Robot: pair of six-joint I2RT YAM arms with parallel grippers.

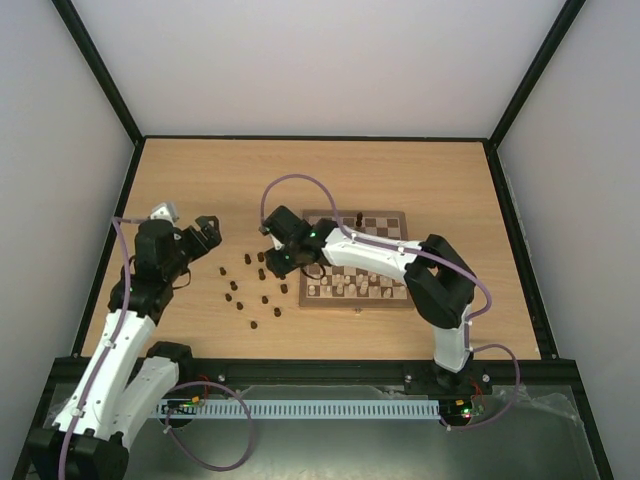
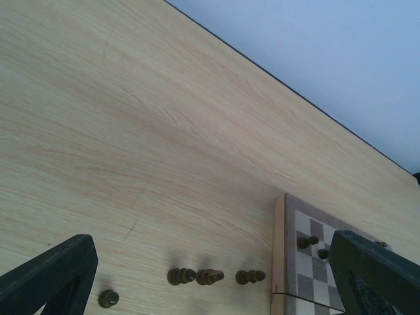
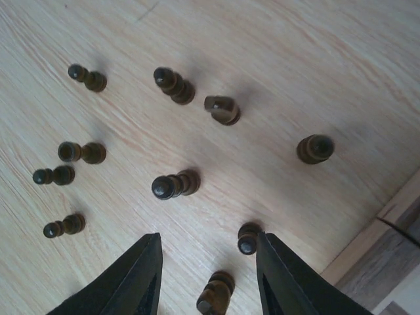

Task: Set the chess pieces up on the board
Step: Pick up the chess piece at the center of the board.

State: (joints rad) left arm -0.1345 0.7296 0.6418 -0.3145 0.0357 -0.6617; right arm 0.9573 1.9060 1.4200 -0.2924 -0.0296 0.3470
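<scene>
The board (image 1: pixel 392 222) lies right of the table's centre, with cream pieces on its near rows and a dark piece (image 1: pixel 359 218) at its far edge. Several dark chess pieces (image 1: pixel 250 290) are scattered on the table left of it. My right gripper (image 1: pixel 272 258) is open and low over them. In the right wrist view it (image 3: pixel 209 239) has one piece (image 3: pixel 248 237) beside its right finger (image 3: pixel 289 282) and another (image 3: pixel 215 294) between the fingers. My left gripper (image 1: pixel 205 232) is open and empty, above the table left of the pieces. Its wrist view (image 2: pixel 211 262) shows three pieces (image 2: pixel 210 277) and the board's border (image 2: pixel 279 249).
Black frame rails and grey walls enclose the wooden table (image 1: pixel 400 170). The right arm (image 1: pixel 380 255) stretches across the board. Two dark pieces (image 2: pixel 307 241) stand on the board's far half in the left wrist view. A lone piece (image 2: pixel 108 299) lies by the left finger.
</scene>
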